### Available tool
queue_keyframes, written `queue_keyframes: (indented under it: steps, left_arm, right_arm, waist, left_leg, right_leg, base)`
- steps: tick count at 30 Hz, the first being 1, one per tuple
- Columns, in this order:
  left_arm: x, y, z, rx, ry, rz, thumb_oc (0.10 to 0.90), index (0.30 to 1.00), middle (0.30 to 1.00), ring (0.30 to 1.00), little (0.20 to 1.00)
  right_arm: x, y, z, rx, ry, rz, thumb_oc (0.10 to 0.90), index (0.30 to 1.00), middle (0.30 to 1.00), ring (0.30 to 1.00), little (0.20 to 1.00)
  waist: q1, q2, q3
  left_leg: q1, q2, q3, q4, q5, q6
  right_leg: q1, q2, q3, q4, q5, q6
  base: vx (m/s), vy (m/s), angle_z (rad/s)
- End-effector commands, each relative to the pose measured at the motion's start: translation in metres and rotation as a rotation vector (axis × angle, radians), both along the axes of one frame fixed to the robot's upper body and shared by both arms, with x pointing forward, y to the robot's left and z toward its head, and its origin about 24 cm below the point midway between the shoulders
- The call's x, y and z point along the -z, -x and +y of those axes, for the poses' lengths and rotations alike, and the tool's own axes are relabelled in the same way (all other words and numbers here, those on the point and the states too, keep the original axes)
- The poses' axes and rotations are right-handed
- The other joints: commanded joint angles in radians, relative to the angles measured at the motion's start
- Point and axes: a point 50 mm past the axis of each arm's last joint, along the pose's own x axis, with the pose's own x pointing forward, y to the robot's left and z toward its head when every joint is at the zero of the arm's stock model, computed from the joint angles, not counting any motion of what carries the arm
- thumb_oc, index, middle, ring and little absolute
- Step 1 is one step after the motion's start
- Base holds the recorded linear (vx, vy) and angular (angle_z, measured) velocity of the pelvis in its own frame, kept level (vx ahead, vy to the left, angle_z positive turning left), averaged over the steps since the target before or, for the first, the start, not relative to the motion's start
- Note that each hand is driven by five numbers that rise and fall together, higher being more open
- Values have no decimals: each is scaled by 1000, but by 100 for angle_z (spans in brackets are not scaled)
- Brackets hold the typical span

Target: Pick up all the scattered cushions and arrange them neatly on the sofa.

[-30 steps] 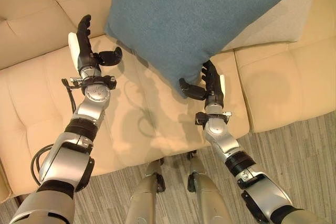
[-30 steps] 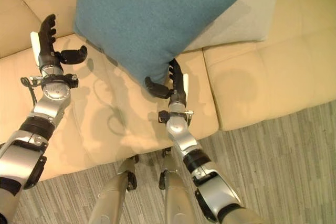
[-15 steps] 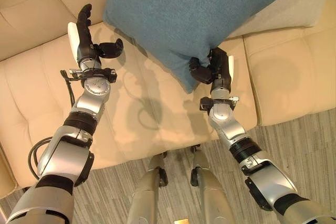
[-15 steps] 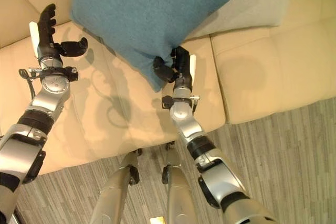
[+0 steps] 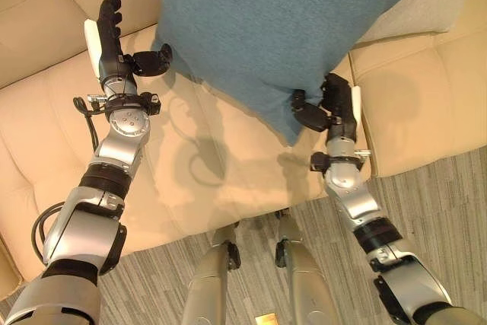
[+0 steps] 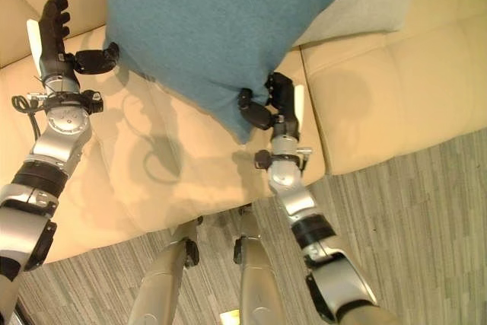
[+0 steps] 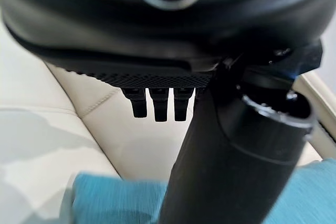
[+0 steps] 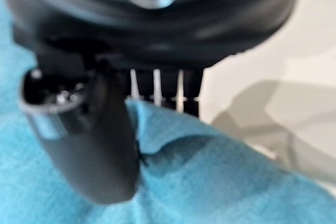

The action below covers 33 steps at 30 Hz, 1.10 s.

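1. We've got the big teal cushion (image 5: 281, 28) up over the sofa (image 5: 46, 127) seat, leaning toward the backrest, one corner pointing down.
2. Our right hand (image 5: 331, 108) is pinching that lower corner, thumb and fingers clamped on the fabric.
3. Our left hand (image 5: 114, 51) is at the cushion's left corner, fingers straight and relaxed, thumb tip about touching the edge.
4. A pale grey cushion (image 5: 426, 13) sits behind it.
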Motion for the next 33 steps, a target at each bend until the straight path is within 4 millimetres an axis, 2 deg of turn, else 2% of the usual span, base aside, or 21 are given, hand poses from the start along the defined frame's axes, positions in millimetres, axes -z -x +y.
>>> queue_keyframes:
  steps: [1, 3, 5, 6, 7, 10, 11, 12, 14, 15, 16, 17, 20, 21, 25, 28, 33]
  left_arm:
    - [-39, 18, 31, -5, 16, -188, 800, 900, 900, 900, 900]
    - [-42, 20, 32, 72, 37, -187, 800, 900, 900, 900, 900]
    - [-41, 20, 34, 105, 54, -180, 800, 900, 900, 900, 900]
    - [-42, 20, 34, 107, 56, -181, 800, 900, 900, 900, 900]
    - [-39, 18, 33, 141, 81, -163, 800, 900, 900, 900, 900]
    - [-36, 16, 33, 182, 112, -142, 800, 900, 900, 900, 900]
    - [-26, 12, 30, 245, 166, -97, 800, 900, 900, 900, 900]
    - [-27, 12, 31, 247, 168, -98, 800, 900, 900, 900, 900]
    - [-18, 7, 26, 347, 234, -40, 800, 900, 900, 900, 900]
    - [-14, 6, 26, 375, 262, -24, 800, 900, 900, 900, 900]
    - [-15, 6, 27, 377, 265, -25, 800, 900, 900, 900, 900]
    - [-10, 4, 23, 455, 309, 6, 800, 900, 900, 900, 900]
    - [-7, 3, 19, 543, 350, 15, 800, 900, 900, 900, 900]
    - [-4, 3, 12, 625, 389, 20, 800, 900, 900, 900, 900]
    - [-4, 4, 7, 700, 417, 9, 800, 900, 900, 900, 900]
    - [-5, 6, 9, 729, 412, 3, 800, 900, 900, 900, 900]
    - [-2, 13, 27, 702, 413, -4, 800, 900, 900, 900, 900]
  right_arm:
    - [-6, 8, -24, 34, -48, -66, 400, 300, 300, 300, 300]
    - [-12, 9, -48, 66, 3, -53, 400, 300, 300, 300, 300]
    - [-17, 7, -63, 97, 21, -48, 400, 300, 300, 300, 300]
    - [-17, 7, -63, 97, 21, -49, 400, 300, 300, 300, 300]
    - [-25, 4, -75, 126, 45, -51, 400, 300, 300, 300, 300]
    - [-35, 2, -86, 154, 76, -53, 400, 300, 300, 300, 300]
    - [-44, -1, -97, 183, 118, -43, 400, 300, 300, 300, 300]
    - [-45, -1, -97, 182, 119, -44, 400, 300, 300, 300, 300]
    - [-63, -5, -106, 199, 156, -52, 400, 300, 300, 300, 300]
    - [-66, -6, -109, 203, 165, -47, 400, 300, 300, 300, 300]
    - [-67, -6, -109, 202, 166, -48, 400, 300, 300, 300, 300]
    - [-75, -9, -110, 194, 185, -46, 400, 300, 300, 300, 300]
    - [-75, -11, -109, 174, 211, -27, 400, 300, 300, 300, 300]
    - [-71, -13, -104, 145, 243, -3, 400, 300, 300, 300, 300]
    - [-64, -15, -97, 105, 295, 32, 400, 300, 300, 300, 300]
    - [-60, -16, -92, 82, 336, 51, 400, 300, 300, 300, 300]
    - [-55, -16, -86, 43, 365, 68, 400, 300, 300, 300, 300]
  waist:
    - [-15, -13, -80]
    - [-18, -19, -80]
    - [-20, -21, -78]
    - [-20, -20, -77]
    - [-21, -24, -77]
    - [-21, -25, -75]
    - [-20, -27, -74]
    - [-21, -26, -73]
    - [-20, -27, -72]
    - [-21, -27, -71]
    - [-22, -26, -71]
    - [-23, -28, -72]
    - [-25, -27, -76]
    - [-24, -27, -80]
    - [-20, -28, -86]
    - [-13, -25, -91]
    - [1, -16, -98]
  left_leg:
    - [-47, -19, -15, 119, -167, -30]
    - [-49, -15, -17, 119, -165, -32]
    - [-55, -14, -18, 120, -164, -33]
    - [-56, -14, -18, 121, -164, -33]
    - [-63, -11, -20, 123, -162, -35]
    - [-67, -11, -19, 123, -160, -35]
    - [-71, -10, -19, 123, -157, -36]
    - [-72, -9, -19, 124, -157, -36]
    - [-77, -11, -24, 125, -155, -37]
    - [-78, -11, -24, 124, -154, -38]
    - [-79, -11, -24, 124, -154, -38]
    - [-84, -13, -25, 125, -154, -39]
    - [-91, -14, -28, 127, -153, -39]
    - [-92, -16, -30, 126, -152, -40]
    - [-95, -17, -33, 129, -153, -40]
    - [-94, -19, -35, 128, -154, -39]
    - [-88, -21, -37, 126, -154, -39]
  right_leg:
    - [15, -61, 11, 105, -144, 149]
    - [10, -59, 9, 105, -142, 150]
    - [5, -58, 7, 105, -140, 150]
    - [4, -58, 7, 106, -140, 150]
    - [-1, -57, 8, 106, -138, 151]
    - [-6, -55, 9, 107, -135, 152]
    - [-9, -55, 6, 108, -133, 153]
    - [-10, -55, 6, 108, -132, 153]
    - [-14, -53, 8, 110, -132, 152]
    - [-14, -53, 8, 110, -131, 152]
    - [-14, -53, 8, 110, -131, 152]
    - [-18, -52, 8, 110, -129, 152]
    - [-22, -51, 7, 110, -129, 151]
    - [-24, -50, 6, 110, -130, 151]
    - [-24, -48, 4, 109, -132, 150]
    - [-22, -48, 4, 108, -135, 148]
    - [-15, -50, 0, 109, -141, 145]
  base:
    - [-18, -34, 1]
    - [-23, -37, -1]
    - [-15, -14, -1]
    - [0, 0, 0]
    - [0, 0, 0]
    - [0, 0, 0]
    - [0, 0, 0]
    - [0, 0, 0]
    - [0, 0, 0]
    - [0, 0, 0]
    - [0, 0, 0]
    - [0, 0, 0]
    - [0, 0, 0]
    - [0, 0, 0]
    - [0, 0, 0]
    - [0, 0, 0]
    - [0, 0, 0]
